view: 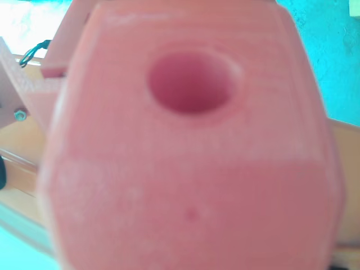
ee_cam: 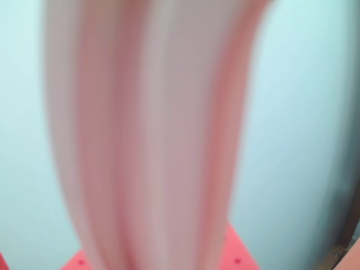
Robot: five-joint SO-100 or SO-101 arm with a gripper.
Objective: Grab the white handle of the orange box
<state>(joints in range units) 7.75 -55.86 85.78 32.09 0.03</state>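
Wrist view is filled by a blurred pinkish-white ribbed shape (ee_cam: 152,140) running top to bottom, most likely part of the claw or arm; whether the claw is released or clenched cannot be told. Red plastic (ee_cam: 236,256) peeks out at the bottom edge, against a pale blue-green backdrop (ee_cam: 304,140). Overhead, a coral plastic arm part (view: 191,185) with a round hole (view: 191,81) blocks nearly everything. Strips of wooden desk (view: 22,152) and turquoise surface (view: 332,50) show around it. Neither the orange box nor its white handle shows in either view, so direction and labels cannot be read.
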